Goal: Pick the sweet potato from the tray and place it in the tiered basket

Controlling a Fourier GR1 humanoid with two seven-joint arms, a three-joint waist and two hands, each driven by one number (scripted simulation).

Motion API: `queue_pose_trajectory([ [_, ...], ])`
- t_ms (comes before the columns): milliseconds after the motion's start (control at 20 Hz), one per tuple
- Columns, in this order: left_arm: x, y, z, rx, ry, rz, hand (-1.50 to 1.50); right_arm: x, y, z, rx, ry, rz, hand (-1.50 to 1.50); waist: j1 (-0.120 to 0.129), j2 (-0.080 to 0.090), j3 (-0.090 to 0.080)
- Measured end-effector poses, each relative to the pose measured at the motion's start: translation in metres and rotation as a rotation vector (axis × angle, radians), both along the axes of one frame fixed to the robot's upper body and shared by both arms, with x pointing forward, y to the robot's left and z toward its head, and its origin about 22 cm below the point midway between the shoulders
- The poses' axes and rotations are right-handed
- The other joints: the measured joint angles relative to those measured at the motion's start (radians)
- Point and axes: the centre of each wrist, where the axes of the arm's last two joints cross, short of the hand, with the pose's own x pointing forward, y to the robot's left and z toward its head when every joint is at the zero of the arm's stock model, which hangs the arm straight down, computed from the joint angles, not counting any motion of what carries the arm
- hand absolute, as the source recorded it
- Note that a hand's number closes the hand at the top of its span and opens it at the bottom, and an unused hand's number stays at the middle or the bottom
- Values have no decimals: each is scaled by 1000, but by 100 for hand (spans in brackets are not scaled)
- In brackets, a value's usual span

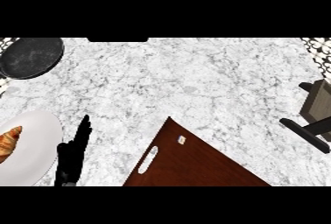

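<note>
Tray (200, 164) right of open left robot hand (72, 151).

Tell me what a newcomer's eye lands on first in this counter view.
The dark brown wooden tray with its pale slot handle juts up from the lower middle of the white marbled counter. At the left edge, a white round plate carries a golden croissant, with the black left hand open beside it. A dark round pan sits top left.

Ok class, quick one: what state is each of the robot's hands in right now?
Left hand: open, fingers straight, holding nothing, beside the white plate.
Right hand: not in view.
</note>
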Motion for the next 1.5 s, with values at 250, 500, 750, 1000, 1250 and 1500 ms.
queue_pose_trajectory([
  [250, 7, -9, 1, 1, -11, -19, 0, 20, -13, -7, 17, 24, 21, 150, 18, 4, 0],
  [500, 6, -12, 0, -3, -9, -20, 0, 48, -18, -26, 5, 70, 54, 150, 27, 6, 0],
  [750, 10, -14, -2, -6, -14, -21, 0, 78, -16, -52, -3, 106, 55, 150, 29, 6, 0],
  [1000, 12, -12, -1, -1, -20, -23, 0, 103, -18, -75, 19, 128, 29, 150, 29, 5, 1],
  [1250, 8, -3, 3, -4, -10, -20, 0, 127, -22, -106, 132, 101, 39, -150, 27, 5, 1],
  [1500, 7, -7, 0, -4, -11, -10, 0, 145, -25, -129, 345, 31, 78, -150, 23, 4, 1],
])
